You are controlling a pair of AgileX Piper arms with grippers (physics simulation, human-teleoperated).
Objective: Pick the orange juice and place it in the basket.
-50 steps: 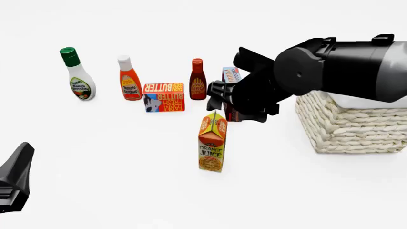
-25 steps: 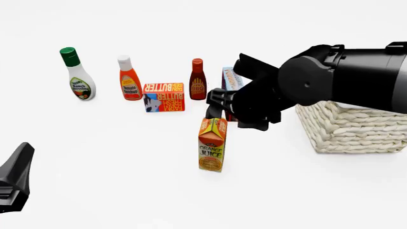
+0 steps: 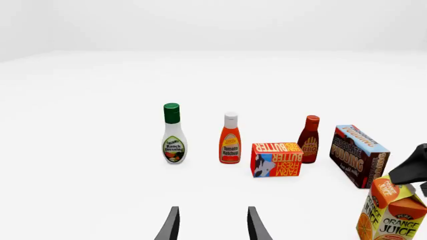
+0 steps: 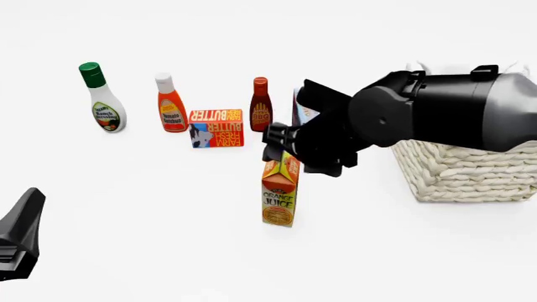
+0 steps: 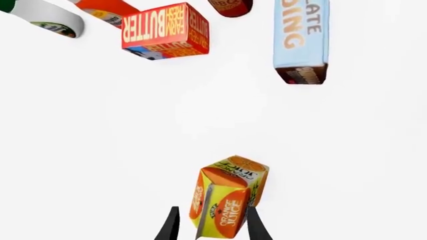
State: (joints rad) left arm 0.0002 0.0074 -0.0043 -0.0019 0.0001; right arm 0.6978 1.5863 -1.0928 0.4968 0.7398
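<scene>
The orange juice stands upright on the white table, left of the basket. My right gripper hangs just above the carton's gable top. In the right wrist view, the open right gripper has its fingers on either side of the orange juice, which sits a little below them. My left gripper is low at the near left, far from the carton. Seen from the left wrist, that gripper is open and empty, with the orange juice off to the side.
Behind the carton stand a ranch dressing bottle, a ketchup bottle, a butter box and a dark sauce bottle. A chocolate pudding box is partly hidden behind the right arm in the front view.
My right gripper has moved left and down, from beside the pudding box to just over the carton's top. The left arm and the carton have not moved.
</scene>
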